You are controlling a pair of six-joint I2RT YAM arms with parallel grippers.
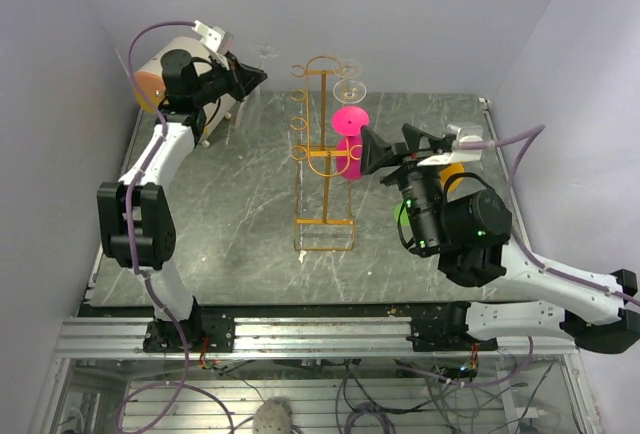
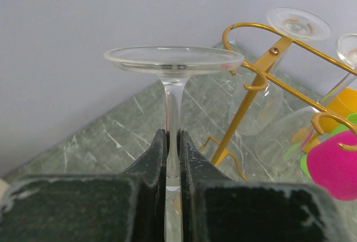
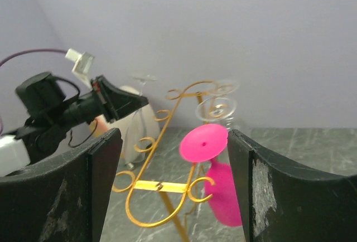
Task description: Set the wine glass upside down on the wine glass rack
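Observation:
My left gripper [image 1: 247,76] is shut on the stem of a clear wine glass [image 2: 174,61] and holds it upside down, foot up, in the air at the back left, left of the rack. The foot also shows in the top view [image 1: 264,51]. The golden wire wine glass rack [image 1: 322,154] stands mid-table; it also shows in the left wrist view [image 2: 262,80] and the right wrist view [image 3: 162,186]. A pink glass [image 1: 350,119] and two clear glasses [image 1: 350,91] hang upside down on its right side. My right gripper [image 1: 372,151] is open and empty, just right of the rack, facing the pink glass [image 3: 203,141].
A white container [image 1: 222,119] and an orange object [image 1: 148,84] sit at the back left under my left arm. Orange [image 1: 452,171] and green [image 1: 400,212] items lie beside my right arm. Walls close in on the left, back and right.

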